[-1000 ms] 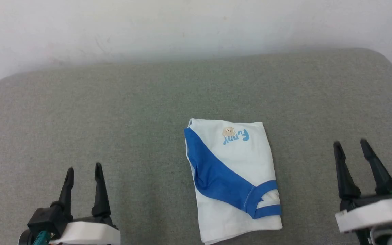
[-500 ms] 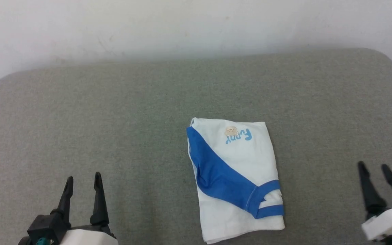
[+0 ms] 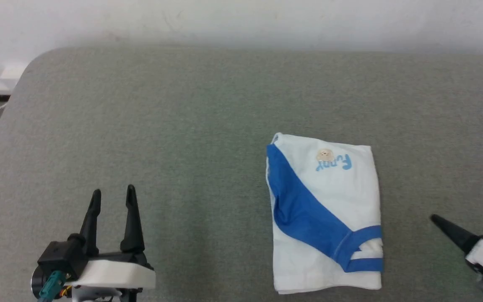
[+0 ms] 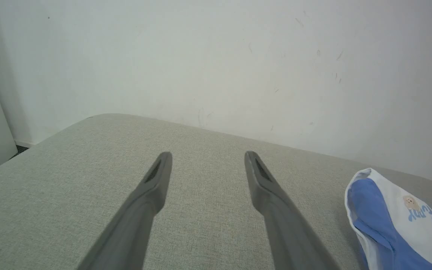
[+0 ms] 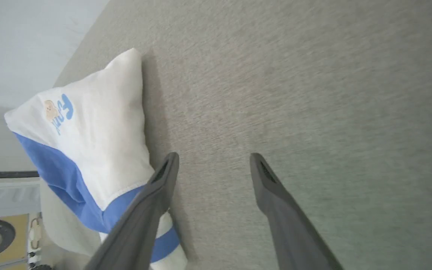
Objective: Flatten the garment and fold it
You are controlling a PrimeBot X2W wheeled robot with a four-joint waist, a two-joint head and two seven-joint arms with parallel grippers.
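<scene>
**Head view.** Looks down on a grey fabric tabletop (image 3: 183,126) set against a pale wall (image 3: 241,16). Shows a T-shirt (image 3: 342,188) folded into a neat rectangle, lying flat right of centre and toward the near edge. Mostly white, crossed by a broad royal-blue band (image 3: 304,209) running diagonally from upper left to lower right. Carries a tan round emblem (image 3: 324,155) and light-blue lettering (image 3: 338,163) near its far edge, both upside down from here. Puts the left end effector (image 3: 113,191) at lower left, well apart from the T-shirt, its two dark fingers pointing away, spread and holding nothing. Catches the right end effector (image 3: 453,234) at the lower right edge, with one dark finger in sight, aimed toward the T-shirt but clear of it.

**Left wrist view.** Looks along the left end effector (image 4: 208,155), fingers wide apart over bare tabletop (image 4: 69,168). Has the T-shirt (image 4: 396,225) at the lower right, off to the side of the fingers, with band and emblem facing up. Takes in the scuffed wall (image 4: 201,56) behind.

**Right wrist view.** Looks along the right end effector (image 5: 214,157), fingers parted wide, nothing gripped. Has the T-shirt (image 5: 99,131) on the left, flat on the tabletop (image 5: 313,93), with one finger crossing in front of its blue-striped corner. Impossible to tell from this angle whether it touches there.
</scene>
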